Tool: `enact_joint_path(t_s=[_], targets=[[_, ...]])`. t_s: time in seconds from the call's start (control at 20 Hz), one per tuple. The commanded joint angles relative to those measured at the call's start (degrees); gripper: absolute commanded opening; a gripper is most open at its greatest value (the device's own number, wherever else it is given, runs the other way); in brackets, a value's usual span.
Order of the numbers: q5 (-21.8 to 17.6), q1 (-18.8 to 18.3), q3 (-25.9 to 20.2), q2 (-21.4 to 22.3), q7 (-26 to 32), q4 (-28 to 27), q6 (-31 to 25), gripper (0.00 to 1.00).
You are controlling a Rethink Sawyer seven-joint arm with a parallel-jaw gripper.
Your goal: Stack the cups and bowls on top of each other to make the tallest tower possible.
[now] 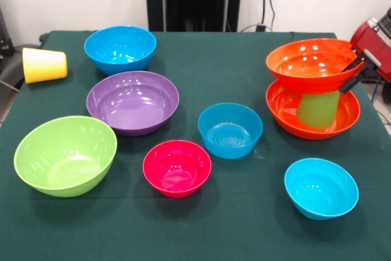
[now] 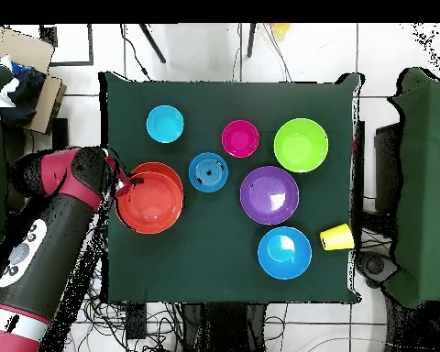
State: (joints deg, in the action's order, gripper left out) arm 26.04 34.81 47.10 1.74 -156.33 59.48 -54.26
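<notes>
An orange bowl [image 1: 308, 59] sits upright on an upturned light green cup [image 1: 317, 109], which stands inside a second orange bowl [image 1: 287, 114] at the table's right. My gripper [image 1: 349, 76] is at the upper bowl's right rim, with one finger above the rim, one below it, and a gap between them. In the overhead view the gripper [image 2: 123, 183] is at the left edge of the orange bowls [image 2: 150, 203]. The yellow cup [image 1: 44, 65] lies on its side at the far left edge.
Loose bowls stand upright: blue [image 1: 120, 47] at the back, purple [image 1: 132, 101], lime green [image 1: 65, 154], pink-red [image 1: 176, 167], blue [image 1: 230, 129] in the middle and cyan [image 1: 321, 187] at front right. The red arm [image 2: 49, 238] reaches in from beside the table.
</notes>
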Motion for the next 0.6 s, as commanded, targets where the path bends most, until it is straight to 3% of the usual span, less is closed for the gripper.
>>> enact_joint_path(t_s=[0.05,0.6], targets=[[-2.31,-1.79,-4.01,0.35,-5.93,-0.72,-3.04,0.0],[-2.3,-1.76,-3.92,0.31,-6.03,-0.86,-3.4,0.0]])
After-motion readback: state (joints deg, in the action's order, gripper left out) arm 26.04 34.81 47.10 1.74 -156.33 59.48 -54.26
